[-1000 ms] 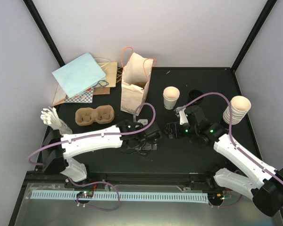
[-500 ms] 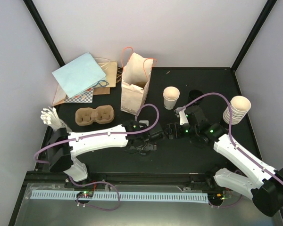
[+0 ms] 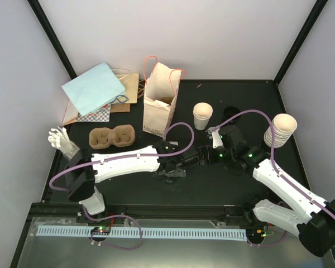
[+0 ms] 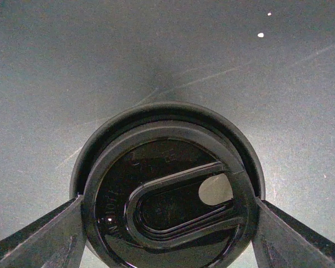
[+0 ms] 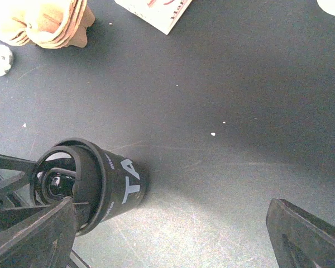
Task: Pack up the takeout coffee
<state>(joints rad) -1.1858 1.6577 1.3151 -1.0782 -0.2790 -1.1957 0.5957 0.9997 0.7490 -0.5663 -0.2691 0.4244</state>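
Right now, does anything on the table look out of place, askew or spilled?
The black lid in the left gripper sits squarely on the black container beneath it. Nothing looks spilled or damaged.

Black lidded cup (image 5: pixel 109 187), white "TA" lettering, on dark tabletop (image 5: pixel 223 84). Right gripper (image 5: pixel 173 209) jaws wide apart. Brown pulp tray (image 5: pixel 50 22) corner top left.
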